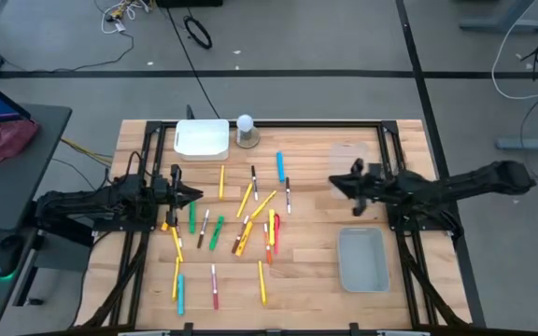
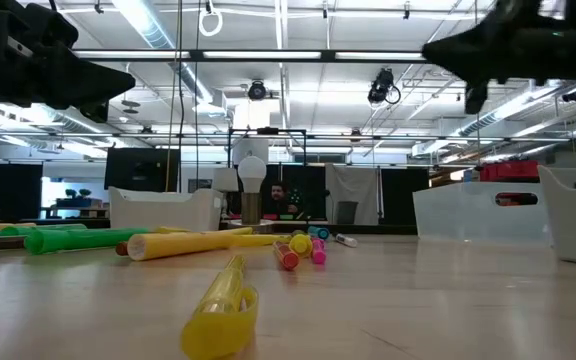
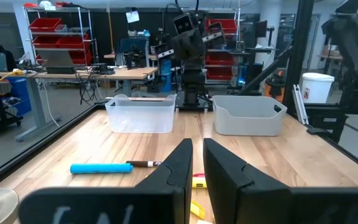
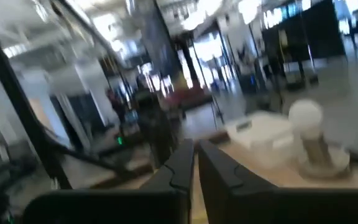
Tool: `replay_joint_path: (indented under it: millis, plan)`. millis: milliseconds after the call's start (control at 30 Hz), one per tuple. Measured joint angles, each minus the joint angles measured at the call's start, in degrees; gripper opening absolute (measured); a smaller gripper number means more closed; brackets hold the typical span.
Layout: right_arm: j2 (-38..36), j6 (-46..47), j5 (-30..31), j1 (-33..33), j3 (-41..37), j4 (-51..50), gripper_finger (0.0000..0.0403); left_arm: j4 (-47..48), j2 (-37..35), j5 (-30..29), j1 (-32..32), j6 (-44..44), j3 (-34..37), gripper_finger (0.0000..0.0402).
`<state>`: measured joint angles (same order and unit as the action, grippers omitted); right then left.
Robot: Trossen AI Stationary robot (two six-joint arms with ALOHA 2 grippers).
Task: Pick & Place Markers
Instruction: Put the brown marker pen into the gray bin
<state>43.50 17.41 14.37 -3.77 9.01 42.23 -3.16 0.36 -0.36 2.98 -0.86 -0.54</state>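
Several markers (image 1: 241,224) in yellow, green, blue, orange and white with dark caps lie flat and scattered on the middle of the wooden table. In the low view a yellow marker (image 2: 220,305) lies nearest. My left gripper (image 1: 197,194) hangs above the left side of the scatter, slightly open and empty. It points toward the table's right, and its wrist view (image 3: 197,165) looks over a blue marker (image 3: 101,168). My right gripper (image 1: 332,184) hangs above the table to the right of the markers, shut and empty, pointing left. It shows in its wrist view (image 4: 195,163).
A white bin (image 1: 202,138) and a white ball-topped round object (image 1: 246,131) stand at the far edge. A clear bin (image 1: 348,157) stands at the far right and a grey bin (image 1: 362,259) at the near right. Bare wood lies between the markers and the grey bin.
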Motion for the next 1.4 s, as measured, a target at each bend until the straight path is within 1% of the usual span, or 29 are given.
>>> replay_joint_path:
  millis: [100,200,300,433,567,667,767,867,1000,1133,1400]
  plan:
    - [8.3,-0.3,-0.9,0.0,7.2,-8.5,0.0037,0.0,0.0,0.0,0.0,0.0,0.0,0.0044]
    - [15.6,-1.6,-1.3,0.0,15.4,-19.7,0.0064,0.0,0.0,0.0,0.0,0.0,0.0,0.0044]
    - [22.6,-2.2,-1.0,0.0,23.2,-30.5,0.0104,0.0,0.0,0.0,0.0,0.0,0.0,0.0044]
    - [30.6,-0.8,2.9,0.5,33.4,-41.4,0.0166,0.0,0.0,0.0,0.0,0.1,0.0,0.0044]
    - [38.5,4.1,3.2,2.2,42.0,-52.3,0.0219,0.0,0.0,0.0,0.0,0.1,0.0,0.0044]
    - [44.0,11.0,3.2,2.7,46.4,-56.6,0.0243,0.0,0.0,0.0,0.0,-1.4,0.0,0.0044]
    - [49.1,17.7,5.3,2.7,48.5,-59.6,0.0248,0.0,0.0,0.0,0.1,-2.8,0.0,0.0044]
    - [53.1,22.3,7.3,2.7,48.7,-59.1,0.0240,-0.1,0.0,0.0,0.1,-3.8,0.0,0.0044]
    - [57.6,26.6,9.2,2.7,48.7,-58.9,0.0226,0.0,0.0,0.0,0.1,-9.8,0.0,0.0044]
    - [61.1,28.7,9.5,2.7,48.7,-58.2,0.0214,0.0,0.0,0.0,0.1,-15.1,0.0,0.0044]
    - [66.4,30.1,12.5,2.8,48.8,-55.0,0.0194,0.0,0.0,0.0,0.1,-15.1,0.0,0.0044]
